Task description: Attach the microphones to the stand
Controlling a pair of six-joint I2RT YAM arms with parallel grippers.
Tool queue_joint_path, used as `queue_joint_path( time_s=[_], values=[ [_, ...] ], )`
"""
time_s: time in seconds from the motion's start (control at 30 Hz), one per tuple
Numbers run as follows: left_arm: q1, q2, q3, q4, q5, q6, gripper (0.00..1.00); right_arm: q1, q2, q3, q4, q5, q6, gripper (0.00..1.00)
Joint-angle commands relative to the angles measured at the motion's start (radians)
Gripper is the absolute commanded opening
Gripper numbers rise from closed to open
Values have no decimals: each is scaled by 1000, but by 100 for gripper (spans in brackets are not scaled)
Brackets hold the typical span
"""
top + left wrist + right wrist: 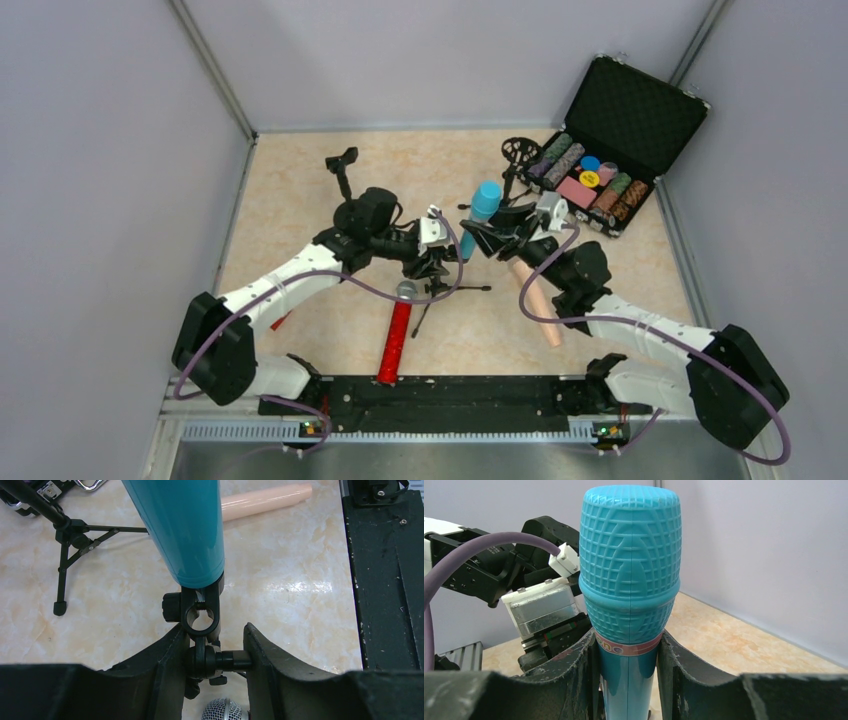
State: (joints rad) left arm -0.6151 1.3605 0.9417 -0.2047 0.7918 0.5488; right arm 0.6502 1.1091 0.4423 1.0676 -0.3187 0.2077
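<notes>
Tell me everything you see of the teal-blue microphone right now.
The teal-blue microphone looks like glossy plastic: a molded grid-pattern head, a pink lettered band below it, then a smooth tapering body. It stands nearly upright, head up. The right gripper is shut on it just under the head. Its lower end meets the black stand clamp, which the left gripper holds.
</notes>
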Motion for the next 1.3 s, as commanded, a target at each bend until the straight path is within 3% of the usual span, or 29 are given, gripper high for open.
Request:
queue_joint_path(
  time_s=[0.0, 0.57, 0.97, 1.0, 1.1, 1.27],
  values=[
    [-15, 28, 26, 16, 21, -4, 0, 21, 86, -79, -239, -8, -48, 0],
    [-23, 34, 28, 16, 17, -8, 0, 63, 132, -136, -226, 66, -32, 0],
    [-32, 35, 26, 15, 9, -7, 0, 67, 79, -77, -282, 39, -47, 0],
    [-32, 36, 27, 15, 9, -7, 0, 66, 70, -62, -301, 35, -47, 5],
    [-35, 36, 29, 8, 7, -5, 0, 66, 37, -14, -366, 16, -40, 48],
    [-36, 20, 24, -1, -20, 17, 0, 66, -9, 56, -479, 5, 3, 85]
  ],
)
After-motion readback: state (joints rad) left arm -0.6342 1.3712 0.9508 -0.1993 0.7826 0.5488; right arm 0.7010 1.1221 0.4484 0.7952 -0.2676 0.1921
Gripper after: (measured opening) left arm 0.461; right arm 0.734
